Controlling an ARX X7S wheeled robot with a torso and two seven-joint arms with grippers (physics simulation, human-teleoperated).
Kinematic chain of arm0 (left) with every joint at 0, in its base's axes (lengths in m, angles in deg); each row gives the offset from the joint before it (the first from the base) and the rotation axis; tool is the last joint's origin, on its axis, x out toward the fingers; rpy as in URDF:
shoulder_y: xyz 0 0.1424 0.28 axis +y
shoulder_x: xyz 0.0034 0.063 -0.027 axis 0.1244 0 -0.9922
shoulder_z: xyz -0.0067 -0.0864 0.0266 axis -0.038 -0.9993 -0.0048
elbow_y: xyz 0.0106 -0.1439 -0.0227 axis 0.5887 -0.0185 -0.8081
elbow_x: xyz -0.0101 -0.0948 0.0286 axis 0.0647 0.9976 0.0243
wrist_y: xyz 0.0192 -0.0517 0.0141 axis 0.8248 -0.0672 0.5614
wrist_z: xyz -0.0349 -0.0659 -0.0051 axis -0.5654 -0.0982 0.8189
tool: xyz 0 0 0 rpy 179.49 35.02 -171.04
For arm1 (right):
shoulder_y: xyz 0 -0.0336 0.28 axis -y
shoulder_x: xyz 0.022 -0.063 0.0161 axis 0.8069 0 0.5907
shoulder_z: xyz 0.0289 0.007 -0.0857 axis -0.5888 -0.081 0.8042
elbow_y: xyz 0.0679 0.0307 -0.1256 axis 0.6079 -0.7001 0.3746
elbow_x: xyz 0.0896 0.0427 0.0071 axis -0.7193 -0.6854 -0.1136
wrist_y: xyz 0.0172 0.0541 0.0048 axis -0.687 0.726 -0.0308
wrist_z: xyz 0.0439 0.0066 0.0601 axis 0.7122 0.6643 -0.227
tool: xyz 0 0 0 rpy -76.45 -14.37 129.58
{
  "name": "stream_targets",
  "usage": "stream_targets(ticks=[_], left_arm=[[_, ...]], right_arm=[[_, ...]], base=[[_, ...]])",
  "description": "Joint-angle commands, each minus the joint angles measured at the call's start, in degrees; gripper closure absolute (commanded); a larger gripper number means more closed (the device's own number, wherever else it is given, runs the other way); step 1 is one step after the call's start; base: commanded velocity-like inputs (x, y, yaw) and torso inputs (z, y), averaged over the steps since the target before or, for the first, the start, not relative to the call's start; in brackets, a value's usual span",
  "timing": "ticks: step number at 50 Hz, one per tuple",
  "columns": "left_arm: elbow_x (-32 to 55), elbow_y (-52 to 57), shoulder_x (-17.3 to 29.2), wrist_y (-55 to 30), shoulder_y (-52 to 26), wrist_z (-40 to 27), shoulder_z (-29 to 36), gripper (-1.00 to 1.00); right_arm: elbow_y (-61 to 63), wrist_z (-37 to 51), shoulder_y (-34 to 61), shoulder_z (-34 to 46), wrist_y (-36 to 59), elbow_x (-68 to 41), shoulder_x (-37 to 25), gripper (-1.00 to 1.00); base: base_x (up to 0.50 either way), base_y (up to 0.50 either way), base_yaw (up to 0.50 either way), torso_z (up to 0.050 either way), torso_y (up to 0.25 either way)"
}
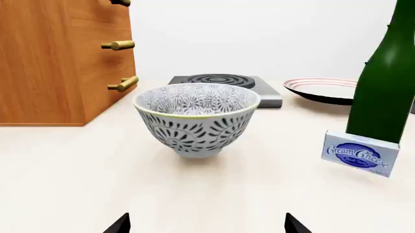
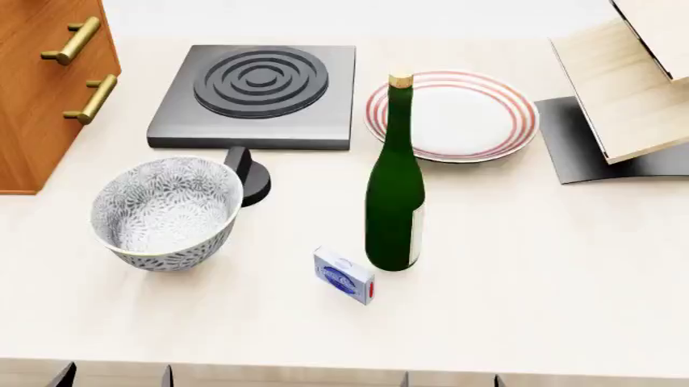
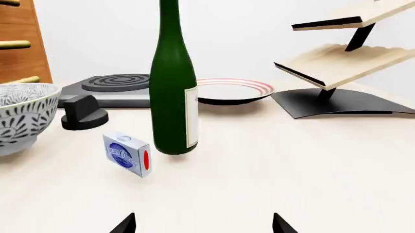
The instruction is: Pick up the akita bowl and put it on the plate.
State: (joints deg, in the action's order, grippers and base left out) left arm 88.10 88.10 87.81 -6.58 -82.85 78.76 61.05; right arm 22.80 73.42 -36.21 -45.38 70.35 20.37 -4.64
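Standing apart: one akita bowl (image 2: 167, 211), one plate (image 2: 451, 114), one bottle (image 2: 395, 193); both hands open, empty.

Head cam: high, looking forward and steeply down on the tabletop (image 2: 560, 274); akita bowl (image 2: 167, 211), stove burner (image 2: 258, 95), green bottle (image 2: 395, 181) and plate (image 2: 453, 114) all in frame.

Left wrist cam: low, near table level, facing the akita bowl (image 1: 196, 119) head-on and close; wooden cabinet (image 1: 58, 58) fills one side.

Right wrist cam: same low height, facing the green bottle (image 3: 172, 82), tiered wooden rack (image 3: 340, 63) further back.

Overlap: all three see bowl, bottle, burner, plate and cream cheese box (image 2: 344, 276). Only gripper fingertips (image 1: 120, 224) show in the wrist views.
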Motion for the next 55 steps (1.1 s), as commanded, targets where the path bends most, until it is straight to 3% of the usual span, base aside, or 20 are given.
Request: stream_targets(ticks=[1,28,55], left_arm=[[0.7,0.4,0.7,-0.3,0.1,-0.8,0.8,-1.0],[3.9,6.6,4.7,-4.3,-0.3,-3.9,4.7,-1.0],[5.0,27.5,8.0,-13.5,-2.9,-8.7,2.8,-1.0]], right_arm=[[0.3,0.9,0.0,0.9,0.3,-0.7,-0.7,-1.0],[5.6,5.4,0.5,4.9,2.5,-3.6,-4.3,-1.0],[22.7,8.7,2.1,4.7,10.0,-6.2,-7.2,-1.0]], base=[[0.0,0.0,0.0,0.0,0.0],[0.0,0.0,0.0,0.0,0.0],[0.0,0.0,0.0,0.0,0.0]])
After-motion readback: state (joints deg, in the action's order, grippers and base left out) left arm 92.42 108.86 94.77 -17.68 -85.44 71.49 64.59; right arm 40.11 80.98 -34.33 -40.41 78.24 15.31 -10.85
